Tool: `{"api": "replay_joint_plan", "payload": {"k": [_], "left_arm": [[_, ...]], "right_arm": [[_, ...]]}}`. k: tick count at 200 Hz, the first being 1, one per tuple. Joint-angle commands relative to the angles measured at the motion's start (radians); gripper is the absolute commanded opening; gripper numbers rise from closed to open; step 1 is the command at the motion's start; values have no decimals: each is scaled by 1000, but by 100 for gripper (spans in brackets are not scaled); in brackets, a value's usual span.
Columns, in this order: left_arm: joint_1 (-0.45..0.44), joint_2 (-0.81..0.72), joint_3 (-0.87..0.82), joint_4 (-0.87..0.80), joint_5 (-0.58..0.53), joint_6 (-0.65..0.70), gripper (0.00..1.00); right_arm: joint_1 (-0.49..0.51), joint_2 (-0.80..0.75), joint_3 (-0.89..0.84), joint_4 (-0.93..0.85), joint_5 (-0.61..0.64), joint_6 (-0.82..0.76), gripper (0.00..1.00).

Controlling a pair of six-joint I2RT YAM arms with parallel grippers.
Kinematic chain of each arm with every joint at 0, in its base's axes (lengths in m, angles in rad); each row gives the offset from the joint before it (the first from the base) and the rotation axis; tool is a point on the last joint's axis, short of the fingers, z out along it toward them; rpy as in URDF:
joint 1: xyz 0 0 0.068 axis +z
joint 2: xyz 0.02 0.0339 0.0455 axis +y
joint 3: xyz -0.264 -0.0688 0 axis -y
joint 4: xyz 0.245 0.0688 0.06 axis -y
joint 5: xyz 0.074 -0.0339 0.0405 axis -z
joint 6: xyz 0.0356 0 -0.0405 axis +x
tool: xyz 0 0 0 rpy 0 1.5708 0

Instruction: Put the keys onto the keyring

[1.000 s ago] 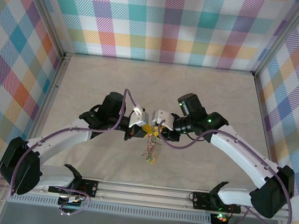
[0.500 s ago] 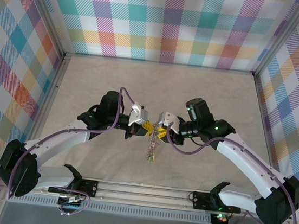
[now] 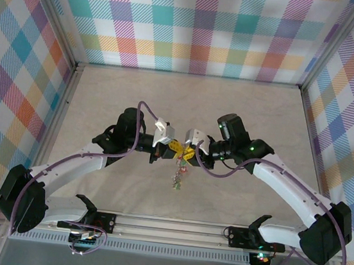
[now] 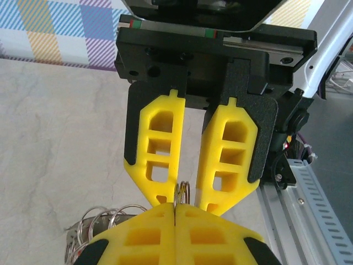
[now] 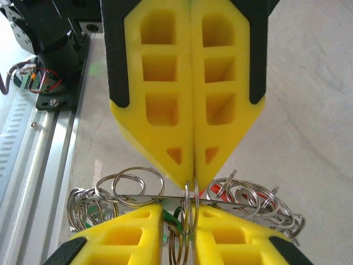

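Both grippers meet tip to tip above the middle of the table. My left gripper [image 3: 173,149] is shut, and a small split ring [image 4: 183,193] pokes out from between its tips [image 4: 175,208]. The keyring [image 5: 143,196] shows as a thin grey wire running across just under those tips, strung with several split rings. The keys [image 3: 177,174] hang from it in a bunch, clear of the table, with a red tag [image 5: 220,190] and a green tag [image 5: 175,218] among them. My right gripper [image 5: 179,212] stands narrowly open astride that same split ring; one finger touches it.
The pale table [image 3: 187,101] is walled by plaid panels at the back and both sides. A metal rail [image 3: 172,225] with both arm bases runs along the near edge. Cables loop off each wrist.
My right gripper has turned slightly at the left gripper's tips, and its jaws have narrowed around the split ring. The left gripper has stayed shut and barely shifted.
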Motion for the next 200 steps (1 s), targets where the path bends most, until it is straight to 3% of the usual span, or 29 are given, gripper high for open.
{"api": "replay_joint_plan", "payload": {"k": [1, 29, 53, 103, 200], "left_arm": [[-3, -6, -22, 145, 29, -53, 0], [-3, -2, -26, 154, 15, -68, 0], [-4, -8, -12, 63, -14, -22, 0], [-8, 3, 85, -294, -77, 175, 18], [-39, 53, 117, -218, -35, 130, 21]], "right_arm": [[3, 14, -3, 80, -81, 32, 16], [1, 20, -2, 82, -75, 27, 9], [2, 25, 17, 24, -49, -12, 2], [10, 41, 100, -161, 29, -112, 0], [40, 75, 135, -173, 55, -117, 0]]}}
